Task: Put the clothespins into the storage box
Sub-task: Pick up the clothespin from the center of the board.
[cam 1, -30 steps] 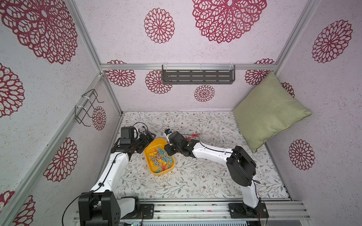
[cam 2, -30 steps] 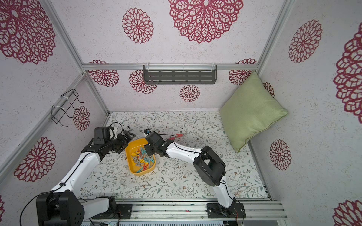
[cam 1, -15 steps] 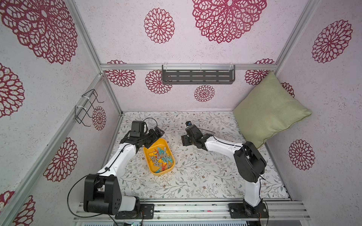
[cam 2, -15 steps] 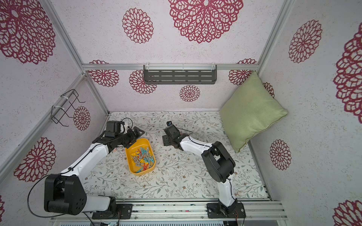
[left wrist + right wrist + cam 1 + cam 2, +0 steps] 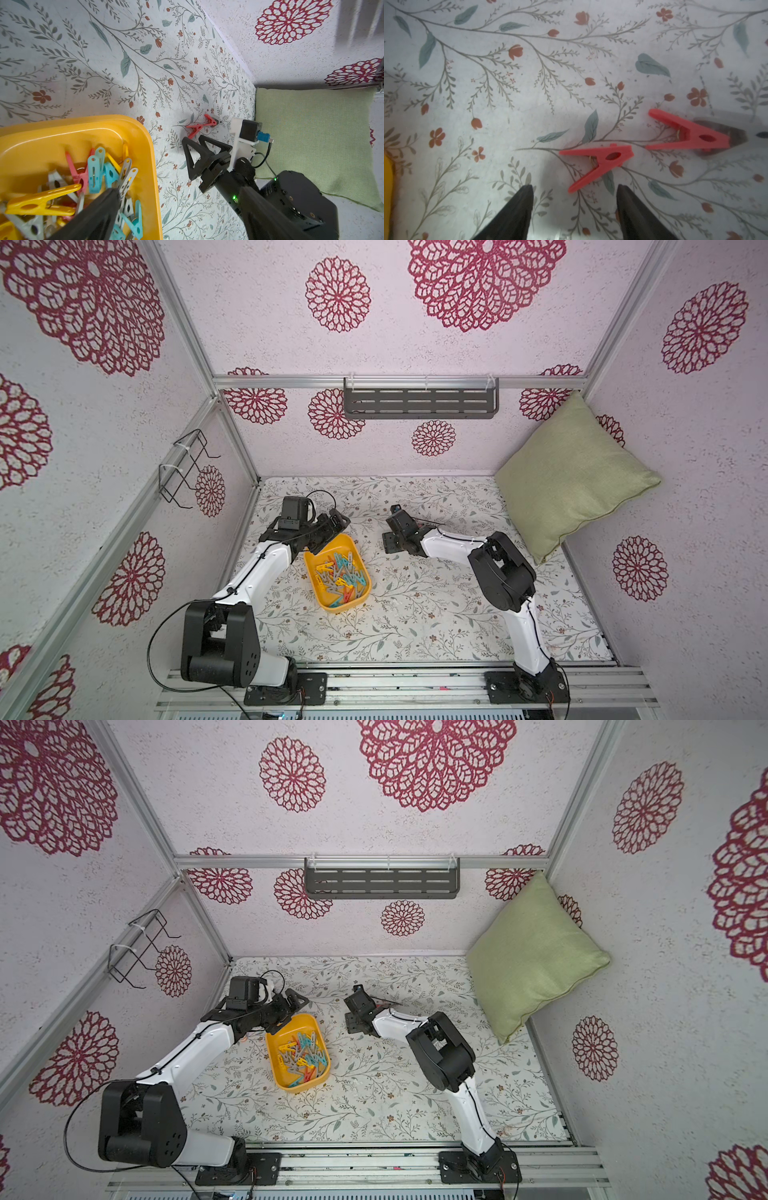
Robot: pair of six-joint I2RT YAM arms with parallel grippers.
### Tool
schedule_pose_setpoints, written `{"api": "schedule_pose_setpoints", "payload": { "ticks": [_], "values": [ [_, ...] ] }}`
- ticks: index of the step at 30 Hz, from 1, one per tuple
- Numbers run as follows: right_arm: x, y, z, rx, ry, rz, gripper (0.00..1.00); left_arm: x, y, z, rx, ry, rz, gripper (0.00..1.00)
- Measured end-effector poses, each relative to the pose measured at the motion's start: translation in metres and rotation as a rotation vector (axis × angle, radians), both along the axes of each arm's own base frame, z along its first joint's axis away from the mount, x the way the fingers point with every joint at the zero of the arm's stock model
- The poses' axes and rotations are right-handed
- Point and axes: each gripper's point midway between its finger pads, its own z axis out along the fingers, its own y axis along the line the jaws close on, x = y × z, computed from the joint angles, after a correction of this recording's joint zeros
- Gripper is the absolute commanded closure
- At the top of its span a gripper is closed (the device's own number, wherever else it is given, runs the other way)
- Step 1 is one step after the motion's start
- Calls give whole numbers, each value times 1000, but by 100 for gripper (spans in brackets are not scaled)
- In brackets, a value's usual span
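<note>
Right wrist view: right tool (image 5: 574, 188) open, empty — advance to straddle the nearer red clothespin (image 5: 591, 152) just ahead, then close.

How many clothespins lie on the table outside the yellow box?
2: a near red clothespin ahead of the right gripper, a far red clothespin beside it. Arms may hide more.
</note>
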Motion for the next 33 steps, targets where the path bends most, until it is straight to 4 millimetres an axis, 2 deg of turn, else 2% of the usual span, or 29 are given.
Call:
{"api": "schedule_pose_setpoints", "payload": {
  "ticks": [5, 10, 18, 21, 25, 29, 33],
  "values": [
    [8, -5, -6, 1, 6, -25, 40, 3, -1, -3, -1, 2, -2, 3],
    [13, -12, -6, 3, 8, -43, 51, 4, -1, -4, -4, -1, -3, 3],
    [17, -18, -9, 16, -4, -62, 83, 4, -3, -3, -9, -4, -7, 3],
    [15, -19, -9, 27, -7, -61, 91, 4, -5, -2, -11, -4, -9, 3],
    [8, -21, -8, 32, 1, -54, 95, 3, -4, 0, -9, -10, -6, 3],
    [-1, -16, -5, 33, 16, -29, 98, -1, -2, 14, -6, -43, 1, 3],
    [-12, -4, 11, 38, 8, 15, 99, -8, 1, 30, -3, -85, 10, 3]
  ]
}}
